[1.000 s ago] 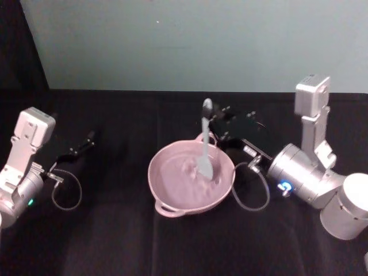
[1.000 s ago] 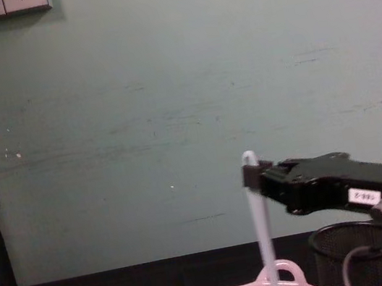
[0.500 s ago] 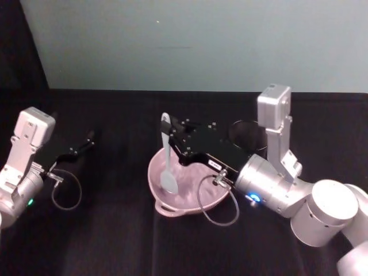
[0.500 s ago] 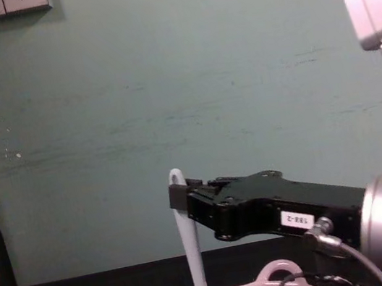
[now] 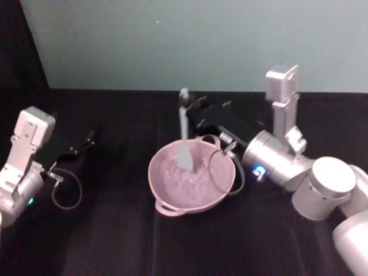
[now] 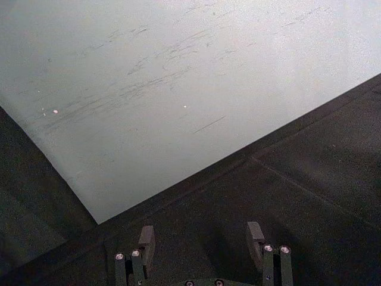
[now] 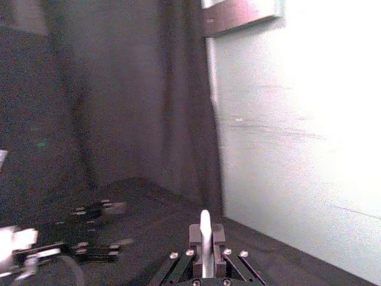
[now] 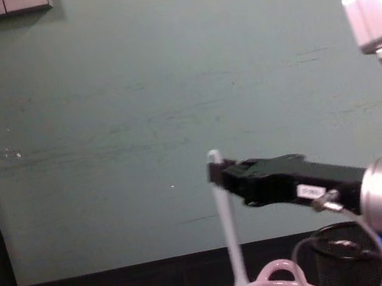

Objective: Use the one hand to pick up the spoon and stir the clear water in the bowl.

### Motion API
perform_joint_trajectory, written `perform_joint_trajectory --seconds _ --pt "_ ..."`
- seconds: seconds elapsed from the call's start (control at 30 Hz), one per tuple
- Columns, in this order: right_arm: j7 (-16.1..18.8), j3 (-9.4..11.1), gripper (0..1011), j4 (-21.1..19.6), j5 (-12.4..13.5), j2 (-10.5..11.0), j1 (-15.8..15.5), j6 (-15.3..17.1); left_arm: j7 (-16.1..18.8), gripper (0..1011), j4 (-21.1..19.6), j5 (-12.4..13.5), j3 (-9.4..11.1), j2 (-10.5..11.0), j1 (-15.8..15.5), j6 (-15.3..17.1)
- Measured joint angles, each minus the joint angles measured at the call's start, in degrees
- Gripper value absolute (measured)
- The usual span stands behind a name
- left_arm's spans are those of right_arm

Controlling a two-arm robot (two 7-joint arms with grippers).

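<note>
One arm works: the right gripper (image 5: 191, 106), jaws closed on the spoon (image 5: 183, 135) near its handle tip, holds the paddle end dipped in the pink bowl (image 5: 172, 202) on the tabletop (image 5: 115, 241). Light, stiff, probably slick plastic, it suits this firm high hold. The left gripper (image 5: 86, 141) sits parked well aside, jaws open.
</note>
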Motion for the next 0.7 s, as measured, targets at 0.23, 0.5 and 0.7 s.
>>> perform_joint_trajectory --seconds 0.23,0.5,0.7 --pt "-1.5 3.0 110 -0.1 0.4 1.7 -0.8 -0.2 0.0 1011 0.0 0.0 0.0 0.0 0.0 0.0" --pt "-1.6 3.9 110 -3.7 -0.1 3.4 -3.2 0.5 0.0 1011 0.0 0.0 0.0 0.0 0.0 0.0" --pt "-1.2 2.8 110 -6.4 -0.6 3.7 -4.9 1.0 0.0 1011 0.0 0.0 0.0 0.0 0.0 0.0"
